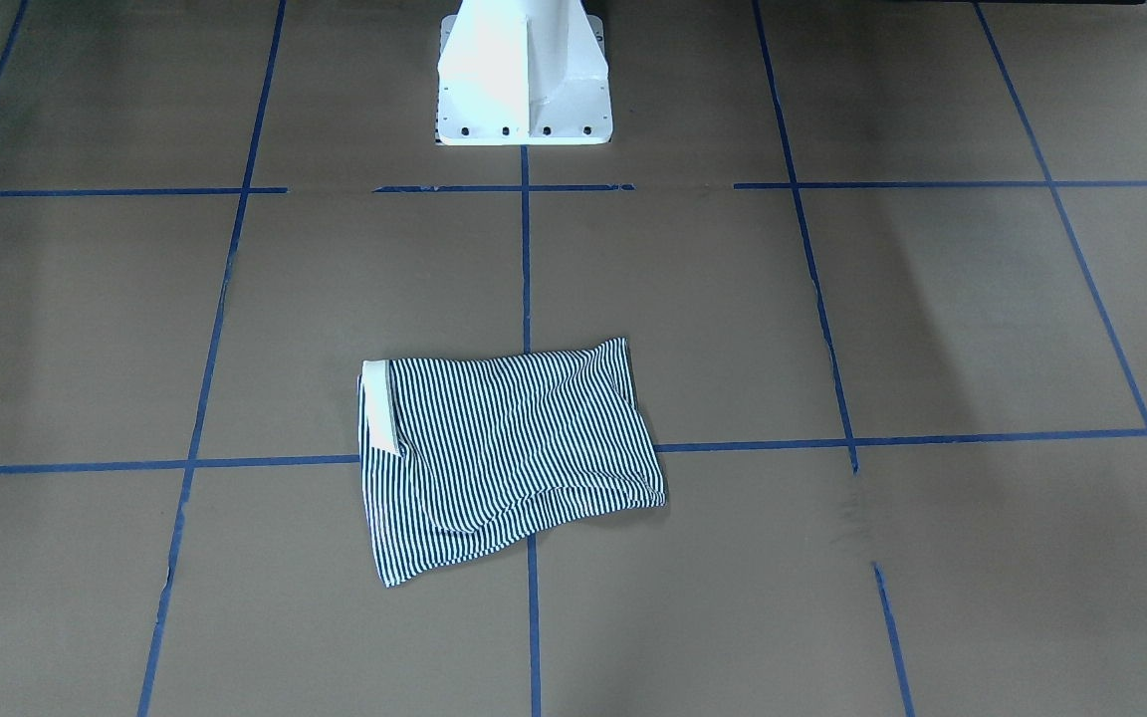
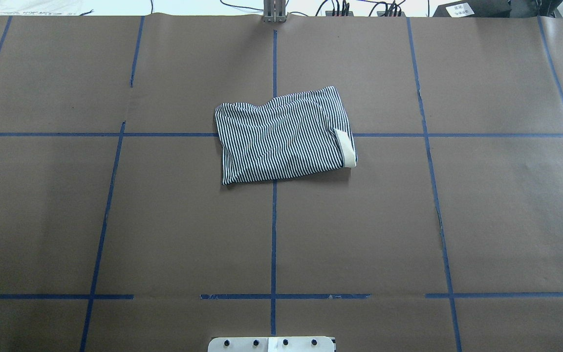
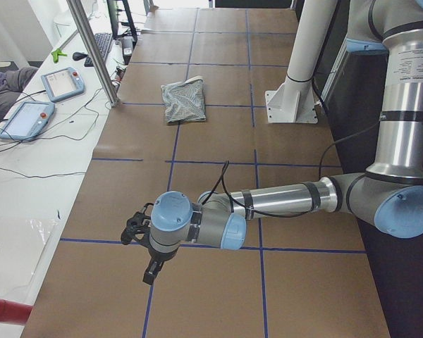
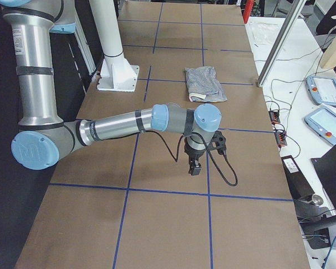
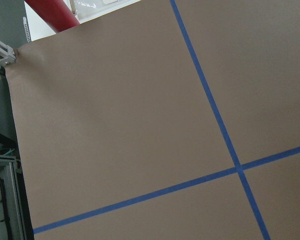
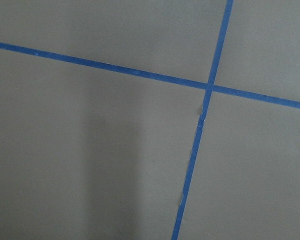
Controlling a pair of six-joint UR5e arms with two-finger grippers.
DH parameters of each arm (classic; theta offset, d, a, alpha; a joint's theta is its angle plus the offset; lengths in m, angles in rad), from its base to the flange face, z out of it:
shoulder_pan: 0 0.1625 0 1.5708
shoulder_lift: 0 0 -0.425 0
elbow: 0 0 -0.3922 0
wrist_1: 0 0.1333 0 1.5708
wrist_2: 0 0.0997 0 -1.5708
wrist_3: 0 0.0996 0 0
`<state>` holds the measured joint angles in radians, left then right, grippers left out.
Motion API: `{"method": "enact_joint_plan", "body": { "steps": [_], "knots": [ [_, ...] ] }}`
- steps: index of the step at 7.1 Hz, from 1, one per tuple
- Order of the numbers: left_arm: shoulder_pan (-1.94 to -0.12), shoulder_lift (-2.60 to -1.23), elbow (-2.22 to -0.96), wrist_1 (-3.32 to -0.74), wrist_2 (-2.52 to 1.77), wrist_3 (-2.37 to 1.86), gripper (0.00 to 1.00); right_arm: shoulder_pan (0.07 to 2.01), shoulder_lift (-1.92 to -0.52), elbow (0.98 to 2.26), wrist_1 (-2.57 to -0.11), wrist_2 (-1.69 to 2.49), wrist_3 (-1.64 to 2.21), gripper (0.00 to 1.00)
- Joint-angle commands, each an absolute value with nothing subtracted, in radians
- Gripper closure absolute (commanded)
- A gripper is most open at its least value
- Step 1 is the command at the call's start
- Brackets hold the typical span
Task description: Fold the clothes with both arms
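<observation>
Overhead exterior shows one shirt (image 2: pixel 281 137); left tool (image 3: pixel 149 277), right tool (image 4: pixel 195 169): opening cannot be told.

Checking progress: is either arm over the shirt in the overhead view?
No, the folded striped shirt lies alone on the brown table, no arm in that view.

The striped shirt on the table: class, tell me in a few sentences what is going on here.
Nobody is handling the shirt. It lies folded into a small bundle near the middle of the table, with its cream collar at one edge. The left gripper and right gripper hang far away over bare paper; open or shut is unclear.
</observation>
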<state>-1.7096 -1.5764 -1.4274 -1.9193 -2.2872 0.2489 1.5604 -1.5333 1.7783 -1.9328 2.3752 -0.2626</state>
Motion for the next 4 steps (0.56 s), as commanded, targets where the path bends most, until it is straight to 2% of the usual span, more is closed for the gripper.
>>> {"method": "enact_joint_plan", "body": {
  "steps": [1,4],
  "knots": [
    [-1.674,-1.559,-1.443,-1.855,-2.278,0.192,0.00,1.562,-1.552,1.769,-1.933,2.375,-0.258,0.00],
    [-1.635,-1.542,-1.635,-1.616,-2.269,0.115,0.00,1.562,-1.583,1.763,-1.851,2.367,-0.229,0.00]
  ]
}}
